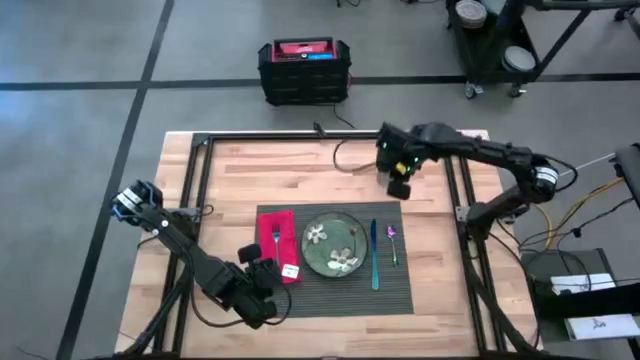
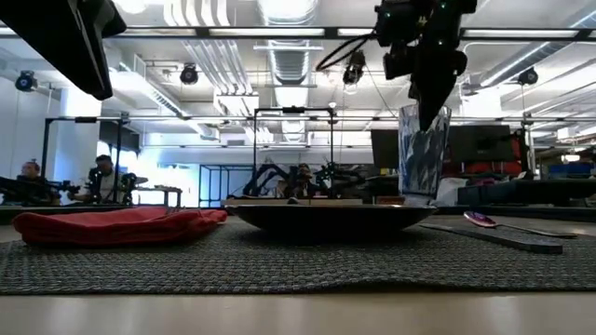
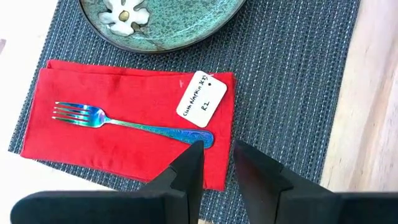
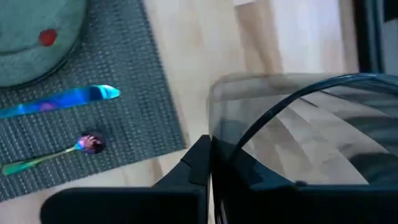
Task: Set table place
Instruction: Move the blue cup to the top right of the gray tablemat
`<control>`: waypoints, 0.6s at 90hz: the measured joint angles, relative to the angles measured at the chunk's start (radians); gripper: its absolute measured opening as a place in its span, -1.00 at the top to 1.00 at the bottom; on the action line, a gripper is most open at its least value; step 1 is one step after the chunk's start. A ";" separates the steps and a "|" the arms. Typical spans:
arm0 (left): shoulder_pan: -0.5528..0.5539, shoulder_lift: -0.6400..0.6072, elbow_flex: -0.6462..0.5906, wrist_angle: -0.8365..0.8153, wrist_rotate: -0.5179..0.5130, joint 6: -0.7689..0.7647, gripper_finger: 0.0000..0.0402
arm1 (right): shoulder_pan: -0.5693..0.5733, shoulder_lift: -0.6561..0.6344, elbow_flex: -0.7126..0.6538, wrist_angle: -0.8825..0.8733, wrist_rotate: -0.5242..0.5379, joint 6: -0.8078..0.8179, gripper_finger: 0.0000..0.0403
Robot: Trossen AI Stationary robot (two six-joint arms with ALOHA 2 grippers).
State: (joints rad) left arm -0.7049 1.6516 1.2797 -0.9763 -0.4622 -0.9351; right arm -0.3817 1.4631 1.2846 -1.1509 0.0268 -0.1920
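The dark grey placemat [image 1: 335, 262] lies on the light-wood table [image 1: 250, 175]. On it are a green plate [image 1: 333, 243], a red napkin [image 1: 279, 243] with a fork [image 3: 124, 121] on top, a knife [image 1: 374, 255] and a spoon [image 1: 392, 243]. Beyond the mat's far right corner, my right gripper [image 1: 398, 186] is shut on a clear glass [image 2: 424, 154]. My left gripper [image 3: 215, 155] stands open above the napkin's near end by the fork's handle tip, raised clear of it. My right gripper holds the glass by its wall at the rim [image 4: 214, 127], one finger outside [image 4: 199, 163] and the other inside, seen through the glass. The fingers come from above, pointing down. The glass hangs upright; whether its base [image 2: 421, 195] touches the table I cannot tell.
A white tag [image 3: 202, 99] lies on the napkin's corner. Bare wood lies between the mat's far edge and the black rail frame [image 1: 300, 137], and on both sides of the mat. A black crate [image 1: 304, 70] stands on the floor beyond the table.
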 joint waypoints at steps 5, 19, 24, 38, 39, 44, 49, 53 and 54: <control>0.000 0.000 0.000 0.000 0.000 0.001 0.63 | 0.039 0.014 0.000 0.010 0.022 0.010 1.00; 0.000 0.000 0.000 0.000 0.000 0.001 0.62 | 0.065 0.048 -0.003 0.014 0.027 0.037 1.00; 0.000 0.000 0.000 0.001 0.000 0.001 0.62 | 0.065 0.058 -0.007 0.014 0.020 0.043 1.00; 0.000 0.000 0.000 0.001 0.000 0.002 0.62 | 0.066 0.085 -0.014 0.016 0.010 0.041 1.00; 0.000 0.000 0.000 0.001 0.000 0.002 0.62 | 0.066 0.087 -0.014 0.015 0.010 0.041 1.00; 0.000 0.000 0.000 0.003 0.000 0.002 0.62 | 0.065 0.094 -0.014 0.017 0.000 0.041 1.00; 0.000 0.000 0.000 0.004 0.000 0.002 0.62 | 0.065 0.102 -0.015 0.018 -0.016 0.040 1.00; 0.000 0.000 0.000 0.004 0.000 0.002 0.62 | 0.066 0.104 -0.015 0.017 -0.016 0.040 1.00; 0.000 0.000 0.000 0.004 0.000 0.002 0.62 | 0.066 0.104 -0.015 0.017 -0.016 0.041 0.99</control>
State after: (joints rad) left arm -0.7052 1.6516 1.2797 -0.9718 -0.4622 -0.9328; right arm -0.3157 1.5672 1.2694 -1.1343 0.0105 -0.1514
